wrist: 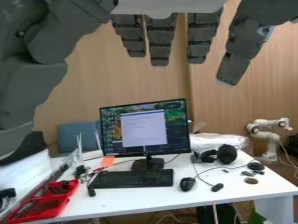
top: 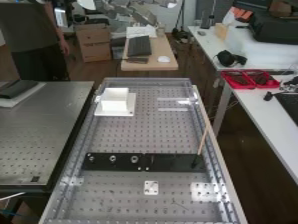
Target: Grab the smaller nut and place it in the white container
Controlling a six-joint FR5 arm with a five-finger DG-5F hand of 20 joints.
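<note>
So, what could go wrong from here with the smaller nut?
The small metal parts sit in one row on the black strip, so the hand might take the wrong one or nudge its neighbour. The white container stands well away from the strip, so the nut could drop onto the bench. The thin stick at the strip's other end might get bumped.
</note>
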